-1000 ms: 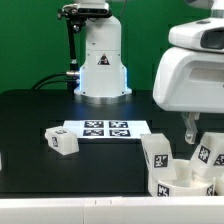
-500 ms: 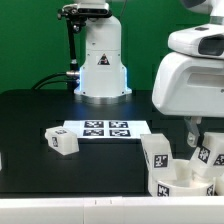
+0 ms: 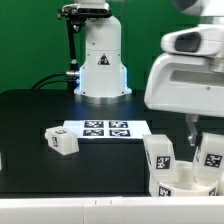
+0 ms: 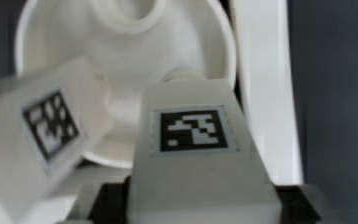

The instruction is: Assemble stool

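The white round stool seat (image 3: 183,183) lies at the exterior view's lower right, with two tagged legs standing in it: one on the left (image 3: 159,152) and one on the right (image 3: 211,152). My gripper (image 3: 196,128) hangs over the right leg. In the wrist view the seat (image 4: 149,55) shows at the upper left and middle, behind the legs. A tagged leg (image 4: 197,135) sits between the dark fingers (image 4: 115,203) and fills the gap, so my gripper (image 4: 197,205) is shut on it. The other leg (image 4: 48,120) stands beside it. A third, loose leg (image 3: 60,141) lies on the table.
The marker board (image 3: 105,128) lies flat mid-table, beside the loose leg. The arm's white base (image 3: 102,62) stands at the back with cables to its left. The black table (image 3: 30,115) ends in a front edge just below the seat.
The arm's big white hand has shifted toward the exterior view's left. The right leg has moved slightly with the gripper. The loose leg has not moved.
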You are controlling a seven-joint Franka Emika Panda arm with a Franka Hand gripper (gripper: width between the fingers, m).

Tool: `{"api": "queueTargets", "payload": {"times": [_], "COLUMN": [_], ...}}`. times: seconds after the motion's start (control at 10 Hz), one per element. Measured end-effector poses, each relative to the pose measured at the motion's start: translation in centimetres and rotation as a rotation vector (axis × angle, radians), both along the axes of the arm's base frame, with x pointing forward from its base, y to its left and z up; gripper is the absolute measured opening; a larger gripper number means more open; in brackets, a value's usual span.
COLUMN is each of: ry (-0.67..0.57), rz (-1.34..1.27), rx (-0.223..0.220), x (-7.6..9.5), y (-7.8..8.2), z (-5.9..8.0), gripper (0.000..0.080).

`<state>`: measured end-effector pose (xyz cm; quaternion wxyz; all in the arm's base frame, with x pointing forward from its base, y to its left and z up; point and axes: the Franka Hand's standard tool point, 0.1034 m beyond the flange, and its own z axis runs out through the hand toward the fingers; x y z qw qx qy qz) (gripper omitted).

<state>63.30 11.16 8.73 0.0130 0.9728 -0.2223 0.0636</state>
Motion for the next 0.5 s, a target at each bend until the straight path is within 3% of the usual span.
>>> {"api": "queueTargets", "payload": {"times": [0.3,0.5], "ry": [-0.033,-0.015], "rz": [-0.436,-0.548], "rx": [0.147,0.157], "x": [0.29,0.09], "y": [-0.61,-0.40], "z": [0.08,-0.01], "gripper": [0.0334,0.0334]}}
